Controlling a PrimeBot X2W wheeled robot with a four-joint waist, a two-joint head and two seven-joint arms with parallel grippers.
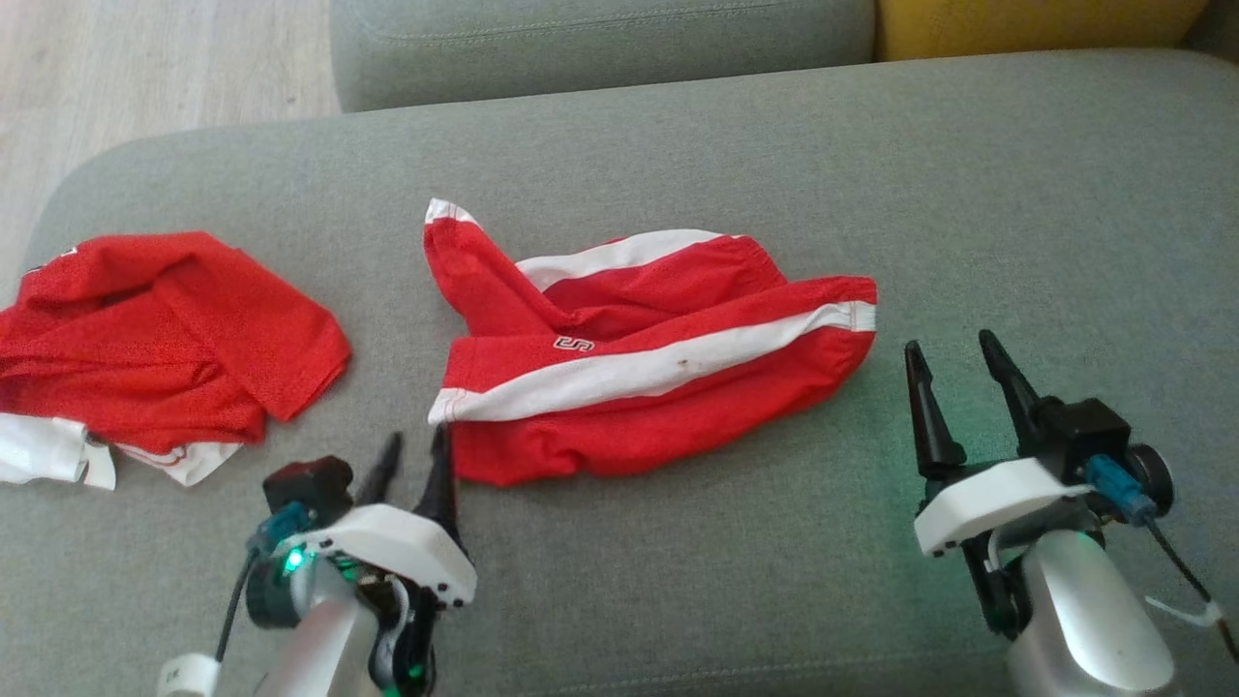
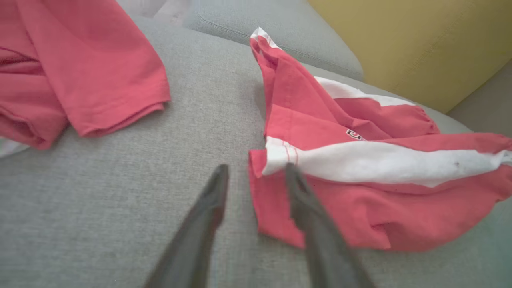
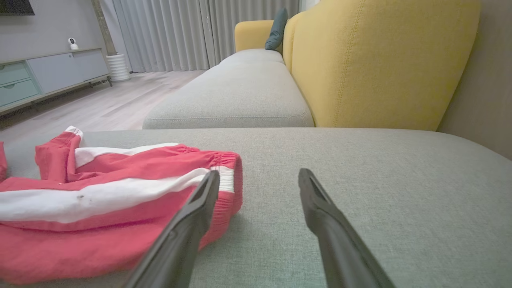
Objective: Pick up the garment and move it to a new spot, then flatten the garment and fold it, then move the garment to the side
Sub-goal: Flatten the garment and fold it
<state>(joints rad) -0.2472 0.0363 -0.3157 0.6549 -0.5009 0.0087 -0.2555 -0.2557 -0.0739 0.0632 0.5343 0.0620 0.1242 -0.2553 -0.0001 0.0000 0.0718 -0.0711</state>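
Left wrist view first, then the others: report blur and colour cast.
Left wrist view: the fingers of the left claw are out of focus, the shorts washed to pink. Head view: sharper, shorts deep red, a green glow on the sofa beside the right claw. Right wrist view: fingers soft, room behind clear.
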